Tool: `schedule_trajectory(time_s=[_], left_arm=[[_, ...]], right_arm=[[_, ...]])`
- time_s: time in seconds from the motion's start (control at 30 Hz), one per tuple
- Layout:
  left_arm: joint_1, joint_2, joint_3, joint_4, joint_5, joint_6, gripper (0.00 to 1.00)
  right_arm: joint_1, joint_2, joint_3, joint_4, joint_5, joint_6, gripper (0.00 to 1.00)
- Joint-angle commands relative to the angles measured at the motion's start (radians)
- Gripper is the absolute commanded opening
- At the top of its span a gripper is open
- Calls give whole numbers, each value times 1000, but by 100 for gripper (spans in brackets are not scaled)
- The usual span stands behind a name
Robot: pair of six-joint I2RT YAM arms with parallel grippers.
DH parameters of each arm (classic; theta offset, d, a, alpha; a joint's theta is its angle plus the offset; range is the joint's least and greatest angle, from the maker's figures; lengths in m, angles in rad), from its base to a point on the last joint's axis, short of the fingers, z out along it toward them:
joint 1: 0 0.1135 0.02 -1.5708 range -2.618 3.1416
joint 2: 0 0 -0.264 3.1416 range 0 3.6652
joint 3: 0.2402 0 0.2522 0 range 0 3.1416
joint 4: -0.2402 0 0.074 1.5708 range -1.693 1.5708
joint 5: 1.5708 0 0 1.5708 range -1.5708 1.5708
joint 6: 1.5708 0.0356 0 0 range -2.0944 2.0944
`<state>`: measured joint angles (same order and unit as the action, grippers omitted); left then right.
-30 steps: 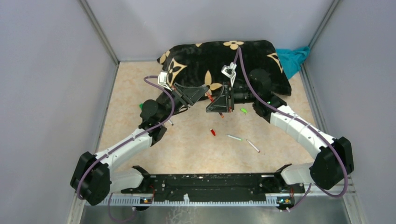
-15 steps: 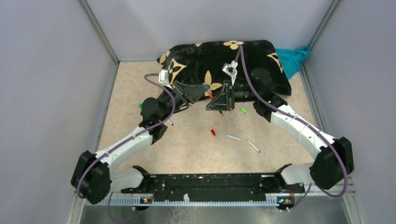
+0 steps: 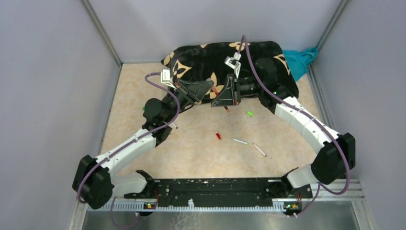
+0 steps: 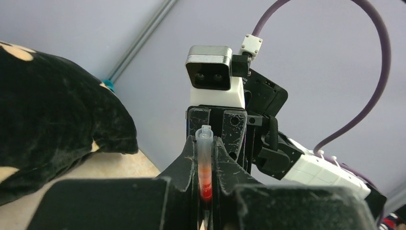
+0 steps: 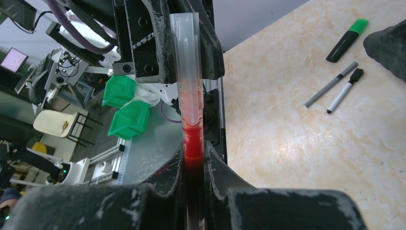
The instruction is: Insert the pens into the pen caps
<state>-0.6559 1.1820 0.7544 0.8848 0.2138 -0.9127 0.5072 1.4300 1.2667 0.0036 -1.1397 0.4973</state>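
Between grey walls point(image 3: 48, 96), beige tabletop point(image 3: 191, 153), loose pens point(image 3: 240, 141)

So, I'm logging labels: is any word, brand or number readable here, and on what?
No text can be read in any view.
Black marker with a green end: any print is too small.
Black cushion with tan flowers: pattern only, no letters.

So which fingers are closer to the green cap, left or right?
Right. The right fingers hang a little left of the green cap; the left fingers are farther left, beyond them.
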Motion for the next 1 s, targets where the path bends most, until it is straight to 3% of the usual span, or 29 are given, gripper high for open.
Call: schedule_trajectory(time_s=[0.0, 0.27, 0.4, 0.47, 0.53, 0.67, 0.73, 0.8, 0.87, 0.97], left_arm=[[-146, 29, -8, -388, 287, 136, 0], [-186, 74, -27, -455, 342, 146, 0], [-196, 128, -39, -407, 446, 91, 0], [-198, 150, -48, -372, 503, 59, 0], [-200, 165, -54, -345, 545, 30, 0], [-202, 183, -64, -342, 649, 12, 0], [-202, 179, -82, -338, 694, 1, 0], [-202, 174, -97, -337, 721, -13, 0], [-203, 178, -89, -413, 702, 22, 0], [-215, 194, -15, -584, 614, 128, 0]], right_arm=[[-8, 34, 177, 136, 177, -11, 0], [-32, 83, 288, 111, 210, -60, 0], [-10, 102, 390, -43, 282, -274, 0], [-12, 112, 418, -75, 311, -303, 0], [-23, 119, 420, -43, 281, -256, 0], [-52, 133, 365, 253, 122, 13, 0], [-52, 132, 395, 219, 130, -40, 0], [-51, 128, 452, 40, 247, -213, 0], [-59, 130, 476, -40, 339, -254, 0], [-84, 134, 416, 151, 240, 6, 0]])
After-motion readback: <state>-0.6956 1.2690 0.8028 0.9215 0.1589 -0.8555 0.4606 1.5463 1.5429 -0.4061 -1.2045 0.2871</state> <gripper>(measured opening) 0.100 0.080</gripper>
